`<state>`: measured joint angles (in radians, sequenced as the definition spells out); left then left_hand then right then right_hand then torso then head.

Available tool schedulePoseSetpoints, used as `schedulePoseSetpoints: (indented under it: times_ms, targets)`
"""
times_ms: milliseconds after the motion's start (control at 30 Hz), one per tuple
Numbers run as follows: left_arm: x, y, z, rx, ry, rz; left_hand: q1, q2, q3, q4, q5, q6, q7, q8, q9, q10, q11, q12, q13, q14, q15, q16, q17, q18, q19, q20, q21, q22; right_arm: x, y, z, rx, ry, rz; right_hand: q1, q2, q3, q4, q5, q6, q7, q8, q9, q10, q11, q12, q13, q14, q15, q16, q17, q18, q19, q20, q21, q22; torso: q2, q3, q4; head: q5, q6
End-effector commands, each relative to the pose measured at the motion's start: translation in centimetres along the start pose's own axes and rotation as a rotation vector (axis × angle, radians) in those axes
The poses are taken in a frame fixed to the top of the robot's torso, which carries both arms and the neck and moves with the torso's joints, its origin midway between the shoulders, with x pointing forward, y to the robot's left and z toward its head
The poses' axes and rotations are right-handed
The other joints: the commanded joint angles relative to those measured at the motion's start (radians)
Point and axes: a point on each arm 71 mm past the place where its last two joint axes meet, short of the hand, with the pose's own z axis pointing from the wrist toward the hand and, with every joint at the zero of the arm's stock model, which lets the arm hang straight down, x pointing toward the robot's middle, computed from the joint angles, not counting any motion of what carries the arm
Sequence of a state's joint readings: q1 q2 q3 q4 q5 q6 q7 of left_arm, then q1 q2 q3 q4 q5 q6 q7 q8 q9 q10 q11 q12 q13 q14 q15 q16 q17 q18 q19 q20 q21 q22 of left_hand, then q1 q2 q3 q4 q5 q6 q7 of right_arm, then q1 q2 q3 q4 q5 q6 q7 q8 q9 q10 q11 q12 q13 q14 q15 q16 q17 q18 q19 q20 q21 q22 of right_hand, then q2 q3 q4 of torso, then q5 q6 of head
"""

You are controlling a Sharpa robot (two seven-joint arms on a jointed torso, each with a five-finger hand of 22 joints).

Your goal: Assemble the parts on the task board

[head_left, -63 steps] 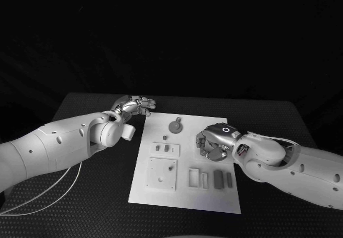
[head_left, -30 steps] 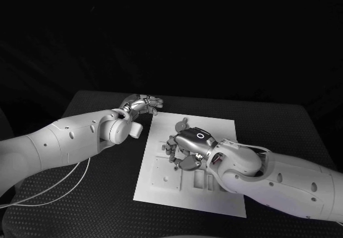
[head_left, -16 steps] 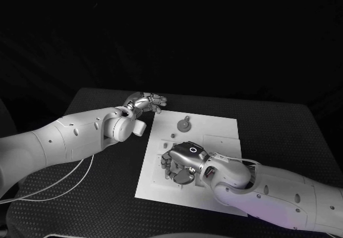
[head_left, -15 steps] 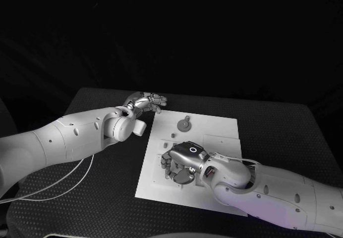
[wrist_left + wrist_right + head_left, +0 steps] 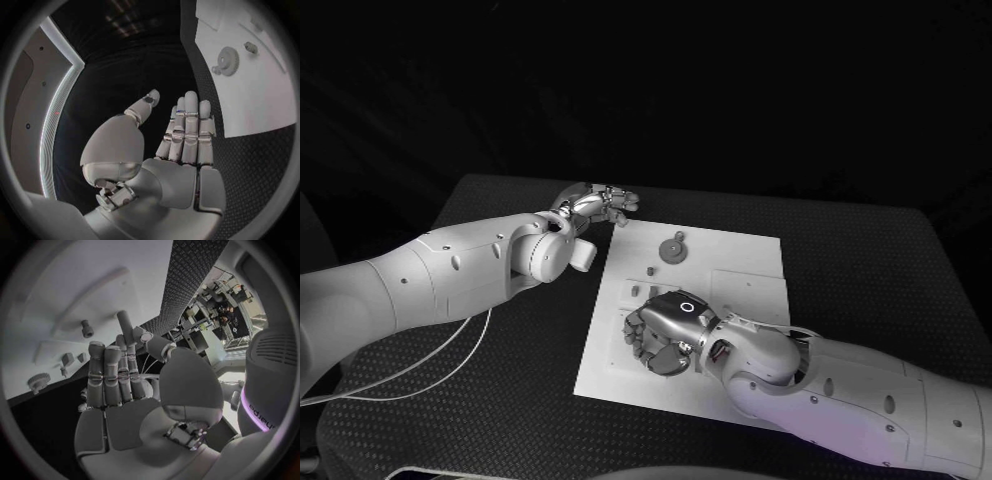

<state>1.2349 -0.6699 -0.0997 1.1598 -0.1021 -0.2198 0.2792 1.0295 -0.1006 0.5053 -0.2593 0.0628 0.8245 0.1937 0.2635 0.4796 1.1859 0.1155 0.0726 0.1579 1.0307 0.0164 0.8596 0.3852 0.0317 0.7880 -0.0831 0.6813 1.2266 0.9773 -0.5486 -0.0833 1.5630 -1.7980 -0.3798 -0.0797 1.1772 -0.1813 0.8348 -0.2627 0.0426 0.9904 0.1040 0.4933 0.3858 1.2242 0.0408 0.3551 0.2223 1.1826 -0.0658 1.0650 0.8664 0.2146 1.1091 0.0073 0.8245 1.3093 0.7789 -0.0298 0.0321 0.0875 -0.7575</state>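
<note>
Black textured tabletop [image 5: 488,400] carrying white rectangular task board [image 5: 754,270], right hand [image 5: 668,335] hovering empty over its near-left fittings, fingers [image 5: 106,375] straight and together, left hand [image 5: 596,205] idling open-fingered beside far corner near grey gear-shaped part [image 5: 675,250]; moving slowly, aligning squarely.

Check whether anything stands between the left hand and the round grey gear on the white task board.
Nothing visible does. The left hand hangs open beside the white task board; only bare black table and board separate it from the round grey gear.

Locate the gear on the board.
In the head view the gear lies near the far end of the board, toward its left side, close to the left robot hand and beyond the right robot hand.
</note>
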Motion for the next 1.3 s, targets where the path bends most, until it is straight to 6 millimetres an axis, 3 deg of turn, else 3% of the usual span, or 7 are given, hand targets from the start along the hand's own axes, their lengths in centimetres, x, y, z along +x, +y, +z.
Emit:
schedulePoseSetpoints:
  times_ms: [33, 833, 1033, 1100, 1200, 1300]
  targets:
    - [0.2, -0.2, 0.0, 0.009, 0.017, -0.009, -0.009, 0.002, -0.002, 0.006, -0.005, -0.007, -0.003, 0.000, -0.001, -0.004, 0.006, 0.002, 0.001, 0.007, 0.000, -0.005, 0.001, 0.011, 0.009, 0.001, -0.006, 0.002, 0.6, -0.1, -0.1, -0.005, 0.023, -0.012, 0.020, 0.025, 0.002, -0.003, 0.006, 0.007, 0.001, 0.003, 0.002, 0.009, -0.004, 0.016, 0.037, -0.001, -0.006, 0.006, -0.001, 0.047, 0.006, -0.004, 0.006, 0.016, 0.000, -0.0003, 0.0000, 0.001, -0.003]
    - [0.2, -0.2, 0.0, 0.008, 0.018, -0.010, -0.009, 0.002, -0.003, 0.006, -0.005, -0.009, -0.003, 0.000, -0.001, -0.004, 0.006, 0.002, 0.001, 0.007, 0.001, -0.006, 0.002, 0.011, 0.009, 0.001, -0.007, 0.003, 1.6, -0.6, -0.1, 0.005, 0.079, -0.038, 0.019, 0.022, 0.006, -0.006, 0.006, 0.007, 0.001, 0.002, 0.003, 0.009, -0.004, 0.016, 0.038, -0.001, -0.006, 0.006, -0.002, 0.047, 0.006, -0.004, 0.006, 0.016, 0.000, -0.0008, -0.0013, 0.005, -0.007]
    - [0.2, -0.2, 0.0, 0.007, 0.017, -0.010, -0.009, 0.002, -0.003, 0.006, -0.005, -0.009, -0.003, 0.000, -0.001, -0.004, 0.006, 0.002, 0.001, 0.007, 0.001, -0.006, 0.003, 0.011, 0.009, 0.001, -0.007, 0.003, 2.3, -0.9, -0.1, 0.019, 0.122, -0.006, 0.013, -0.008, 0.048, 0.009, 0.007, -0.002, 0.005, -0.010, 0.005, -0.004, 0.002, 0.005, 0.041, -0.006, 0.000, 0.003, -0.011, 0.047, -0.001, 0.001, 0.002, 0.013, 0.000, -0.0008, -0.0012, 0.005, -0.008]
    - [0.1, -0.2, 0.0, 0.007, 0.016, -0.010, -0.009, 0.002, -0.003, 0.006, -0.005, -0.009, -0.003, 0.000, -0.001, -0.004, 0.006, 0.002, 0.001, 0.007, 0.001, -0.006, 0.003, 0.011, 0.009, 0.001, -0.007, 0.003, 2.3, -0.9, -0.2, 0.017, 0.124, 0.001, -0.041, -0.046, 0.022, 0.029, 0.015, -0.022, 0.015, -0.026, 0.000, -0.027, 0.013, -0.011, 0.036, -0.021, 0.012, -0.006, -0.020, 0.047, -0.016, 0.010, -0.003, 0.014, -0.001, -0.0010, -0.0009, 0.004, -0.009]
    - [0.1, -0.2, 0.0, 0.007, 0.016, -0.009, -0.009, 0.002, -0.003, 0.006, -0.005, -0.009, -0.003, 0.000, -0.001, -0.004, 0.006, 0.002, 0.001, 0.007, 0.001, -0.006, 0.003, 0.011, 0.009, 0.001, -0.007, 0.003, 2.3, -0.9, -0.2, 0.017, 0.127, 0.004, -0.073, -0.068, -0.012, 0.035, 0.018, -0.039, 0.023, -0.040, -0.005, -0.046, 0.021, -0.024, 0.033, -0.031, 0.019, -0.009, -0.028, 0.047, -0.028, 0.016, -0.006, 0.015, -0.001, -0.0012, -0.0010, 0.004, -0.009]
    - [0.2, -0.2, 0.0, 0.007, 0.017, -0.010, -0.009, 0.002, -0.003, 0.006, -0.005, -0.009, -0.003, 0.000, -0.001, -0.004, 0.006, 0.002, 0.001, 0.007, 0.001, -0.006, 0.003, 0.011, 0.009, 0.001, -0.007, 0.003, 2.3, -1.0, -0.2, 0.021, 0.120, 0.004, -0.081, -0.074, -0.030, 0.035, 0.019, -0.046, 0.026, -0.045, -0.006, -0.053, 0.025, -0.029, 0.033, -0.033, 0.022, -0.007, -0.032, 0.047, -0.032, 0.017, -0.006, 0.016, 0.000, -0.0010, -0.0012, 0.005, -0.009]
